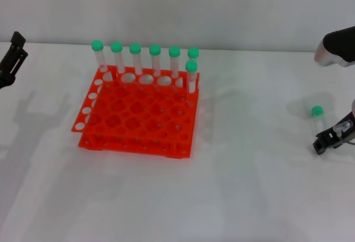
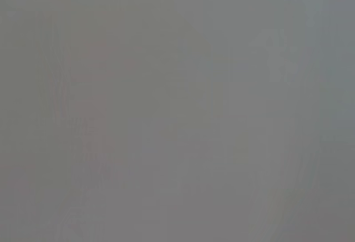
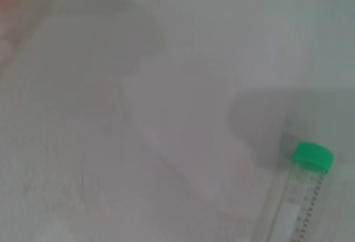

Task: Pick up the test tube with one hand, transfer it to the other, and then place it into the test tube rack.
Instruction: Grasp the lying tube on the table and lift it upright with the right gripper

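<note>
Right gripper (image 1: 331,136) is closing on the slim, clear plastic, green-capped test tube (image 1: 318,119) low, freeing its top for handover.

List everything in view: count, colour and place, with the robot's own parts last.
test tube rack: one, orange-red, two tiers, left of centre on the table.
racked tubes: seven, clear with green caps, upright; six along the rack's far row, one at its far right corner just in front.
test tube: one, clear with a green cap, near the table's right edge, at the right gripper.
table: one, white, under everything.
left gripper: one, black, at the left edge, far from the rack.
right gripper: one, black, at the right edge, at the test tube's lower end.
right arm: silver-grey and black, upper right corner.
</note>
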